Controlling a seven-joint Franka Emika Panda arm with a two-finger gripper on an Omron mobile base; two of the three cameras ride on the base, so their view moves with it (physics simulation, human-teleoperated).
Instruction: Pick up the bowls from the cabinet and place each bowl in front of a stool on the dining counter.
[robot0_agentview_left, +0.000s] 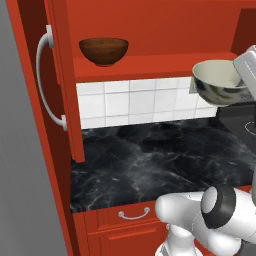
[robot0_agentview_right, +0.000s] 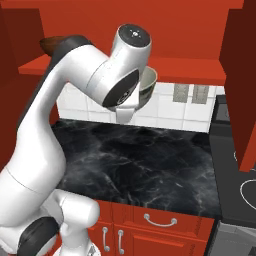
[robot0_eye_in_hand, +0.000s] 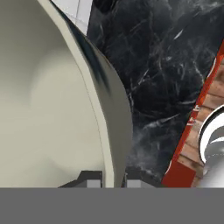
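Hand view entry: two-finger gripper (robot0_eye_in_hand: 113, 179) is pinching the thin rim of the round cream bowl with dark blue-green outside markings (robot0_eye_in_hand: 52, 100), one fingertip inside the wall, the other outside, jaws nearly together.

Left base view entry: cream bowl (robot0_agentview_left: 218, 82) is hanging tilted in the air, clear of the red cabinet shelf (robot0_agentview_left: 150, 65) and above the black marble-veined worktop (robot0_agentview_left: 150, 160).

Second item: glossy dark reddish-brown bowl (robot0_agentview_left: 104, 51) is sitting upright on that shelf, beside the open red cabinet door with the long curved white handle (robot0_agentview_left: 47, 80).

Handling note, as judgement: a rim pinch is giving little hold, so the carry is calling for slow, level travel, keeping the bowl from swinging and clear of the door edge while withdrawing toward the dining counter.
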